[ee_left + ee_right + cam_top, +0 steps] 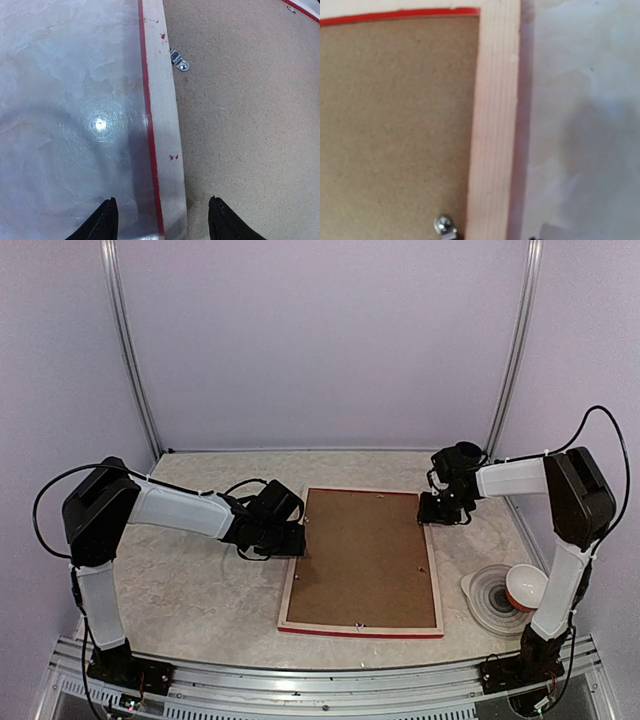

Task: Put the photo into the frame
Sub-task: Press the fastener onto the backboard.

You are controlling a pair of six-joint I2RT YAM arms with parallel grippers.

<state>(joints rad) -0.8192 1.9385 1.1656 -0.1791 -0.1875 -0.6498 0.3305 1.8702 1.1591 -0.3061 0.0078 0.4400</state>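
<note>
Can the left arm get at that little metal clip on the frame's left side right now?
Probably yes. The left claw is open over the frame's left rail, and the clip lies just ahead at that rail's inner edge, with nothing covering it.

"What colour's the frame [290, 592]?"
"Pale bare wood on the back, red along its edges. The backing board [365, 560] is speckled brown."
"And the table [200, 580]?"
"Mottled cream, marbled. The bowl [527, 585] is orange outside and white inside, the plate [488, 604] ringed grey."
</note>
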